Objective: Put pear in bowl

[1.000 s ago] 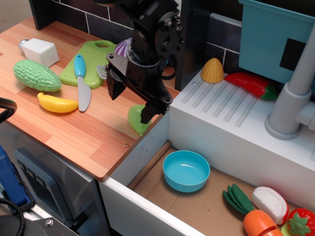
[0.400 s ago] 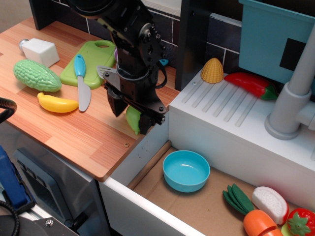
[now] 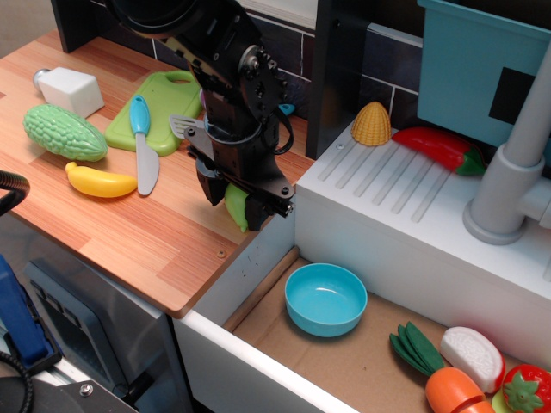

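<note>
The gripper (image 3: 234,205) covers most of the pear (image 3: 235,207); only a green strip shows between the fingers. The strawberry (image 3: 525,391) and the teal box (image 3: 482,64) are cut by the picture's edge.

wooden counter (image 3: 129,228) | gourd (image 3: 64,132) | banana (image 3: 101,181) | knife (image 3: 143,142) | cutting board (image 3: 160,107) | pear (image 3: 235,206)

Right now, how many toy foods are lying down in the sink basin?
4, with some partly cut off: the carrot, the white piece beside it, a red strawberry at the corner, and a yellow-green one by it. More may lie outside the frame.
</note>
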`<state>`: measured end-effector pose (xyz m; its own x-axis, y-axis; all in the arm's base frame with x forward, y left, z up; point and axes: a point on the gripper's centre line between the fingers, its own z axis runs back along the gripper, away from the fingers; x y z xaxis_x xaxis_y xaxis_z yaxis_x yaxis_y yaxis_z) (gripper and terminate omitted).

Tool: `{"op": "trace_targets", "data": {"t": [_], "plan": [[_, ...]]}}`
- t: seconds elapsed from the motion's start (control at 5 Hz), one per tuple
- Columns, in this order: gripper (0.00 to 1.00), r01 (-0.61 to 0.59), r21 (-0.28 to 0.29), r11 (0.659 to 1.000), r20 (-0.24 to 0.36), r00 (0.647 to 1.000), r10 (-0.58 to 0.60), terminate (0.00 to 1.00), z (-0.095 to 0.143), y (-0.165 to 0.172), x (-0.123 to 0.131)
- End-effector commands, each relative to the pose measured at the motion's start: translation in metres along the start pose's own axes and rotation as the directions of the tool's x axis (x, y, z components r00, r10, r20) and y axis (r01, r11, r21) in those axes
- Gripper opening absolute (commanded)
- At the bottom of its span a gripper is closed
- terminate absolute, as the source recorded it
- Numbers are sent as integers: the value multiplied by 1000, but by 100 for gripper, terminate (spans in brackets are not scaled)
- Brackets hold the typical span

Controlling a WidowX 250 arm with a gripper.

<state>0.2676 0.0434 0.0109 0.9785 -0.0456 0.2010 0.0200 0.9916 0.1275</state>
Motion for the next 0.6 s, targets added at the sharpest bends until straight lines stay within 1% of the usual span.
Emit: {"op": "trace_targets", "data": {"t": [0.0, 0.2, 0.4], "plan": [[0, -9, 10, 1000, -14, 1000, 9, 0, 23, -28, 6], [0, 1, -44, 999, -49, 999, -4, 0, 26, -50, 10], [0, 1, -70, 998, -48, 999, -4, 0, 24, -64, 12]]}}
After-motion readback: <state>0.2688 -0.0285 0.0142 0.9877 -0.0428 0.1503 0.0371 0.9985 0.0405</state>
